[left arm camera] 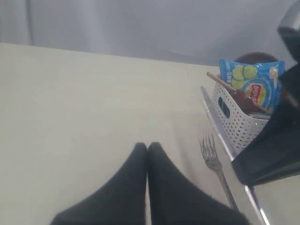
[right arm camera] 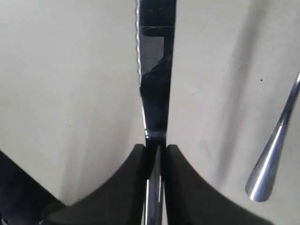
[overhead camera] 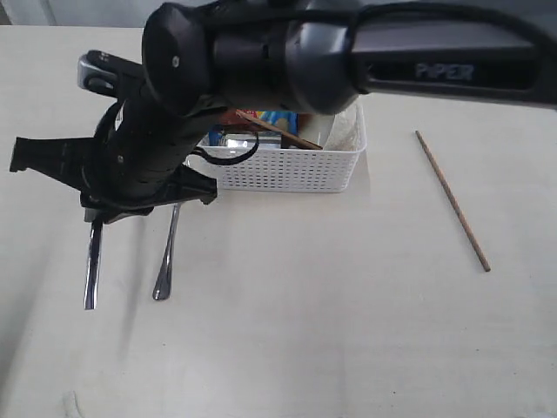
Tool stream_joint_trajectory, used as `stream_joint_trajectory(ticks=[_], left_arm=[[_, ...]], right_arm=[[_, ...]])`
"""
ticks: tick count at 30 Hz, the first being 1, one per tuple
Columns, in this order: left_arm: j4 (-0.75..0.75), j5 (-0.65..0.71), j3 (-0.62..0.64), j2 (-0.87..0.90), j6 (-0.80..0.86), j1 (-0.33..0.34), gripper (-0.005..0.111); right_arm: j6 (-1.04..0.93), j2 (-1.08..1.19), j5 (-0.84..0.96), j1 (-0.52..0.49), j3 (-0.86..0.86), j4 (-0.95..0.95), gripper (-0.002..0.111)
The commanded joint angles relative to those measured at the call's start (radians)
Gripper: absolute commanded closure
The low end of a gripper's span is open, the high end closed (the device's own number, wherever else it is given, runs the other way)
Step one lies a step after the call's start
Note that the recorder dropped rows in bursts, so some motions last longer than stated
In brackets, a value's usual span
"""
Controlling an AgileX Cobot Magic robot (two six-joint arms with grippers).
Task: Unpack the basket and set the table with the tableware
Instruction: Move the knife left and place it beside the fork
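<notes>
Right jaws: clamping the knife [right arm camera: 154,70].
Left jaws: pressing tip to tip over the counter [overhead camera: 305,331].
Knife: held over the counter, just beside the fork [overhead camera: 165,257].
Basket [overhead camera: 287,165]: sitting toward the far edge.

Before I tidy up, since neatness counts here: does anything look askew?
Yes: one thin brown wooden chopstick lies alone and slanted on the cream table, right of the white perforated plastic basket; a second stick leans inside the basket.
</notes>
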Motion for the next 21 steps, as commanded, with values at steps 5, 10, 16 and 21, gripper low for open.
stream_joint_trajectory(ticks=[5,10,16,21], left_arm=[[-0.007,-0.011,0.003,-0.004,0.001,0.001,0.107],[-0.007,-0.011,0.003,-0.004,0.001,0.001,0.107],[-0.007,-0.011,0.003,-0.004,0.001,0.001,0.107],[-0.007,-0.011,0.003,-0.004,0.001,0.001,0.107]], right_arm=[[0.189,0.114,-0.073,-0.009,-0.041,-0.13,0.109],[0.204,0.134,-0.075,-0.036,-0.045,-0.128,0.109],[0.208,0.158,-0.059,-0.05,-0.069,-0.128,0.109],[0.204,0.19,-0.023,-0.05,-0.093,-0.14,0.109]])
